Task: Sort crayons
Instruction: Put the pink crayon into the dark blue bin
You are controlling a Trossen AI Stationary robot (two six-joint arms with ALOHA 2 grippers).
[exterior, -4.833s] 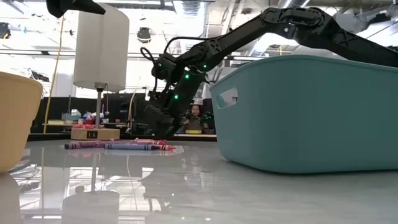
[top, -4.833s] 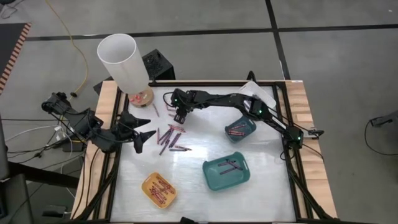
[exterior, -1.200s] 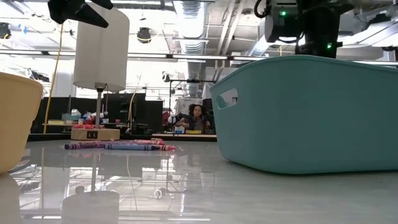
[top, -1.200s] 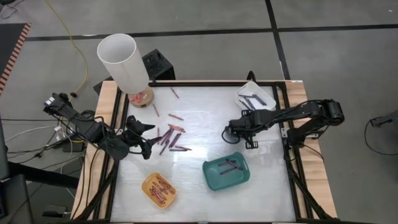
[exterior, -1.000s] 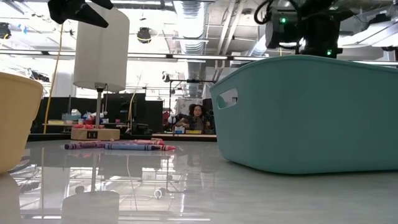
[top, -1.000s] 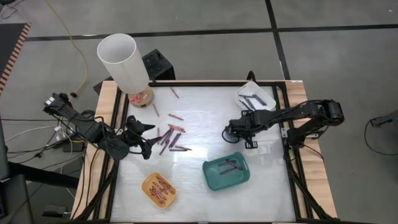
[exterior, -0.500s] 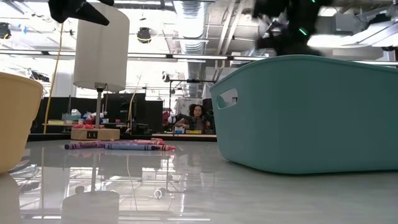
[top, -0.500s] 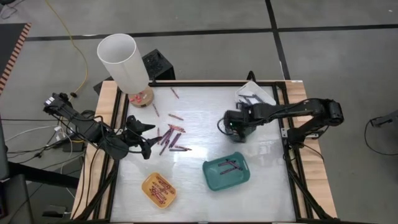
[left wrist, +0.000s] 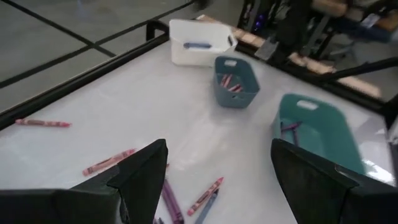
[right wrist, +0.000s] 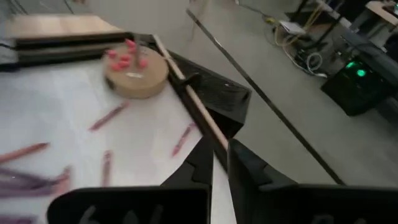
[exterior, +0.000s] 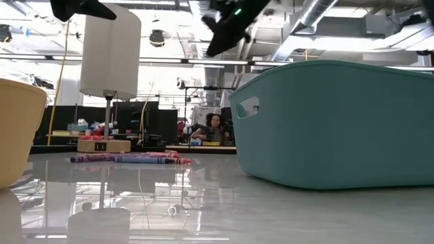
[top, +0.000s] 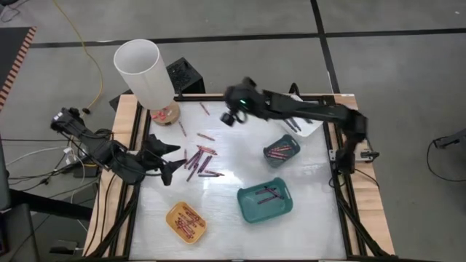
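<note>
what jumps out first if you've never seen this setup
The tall white lamp at the table's far left corner draws the eye first, then the loose crayons scattered left of centre. The right gripper reaches across toward the far side near the lamp, while the left gripper sits open beside the crayon pile; two teal trays and a yellow tray already hold sorted crayons.
</note>
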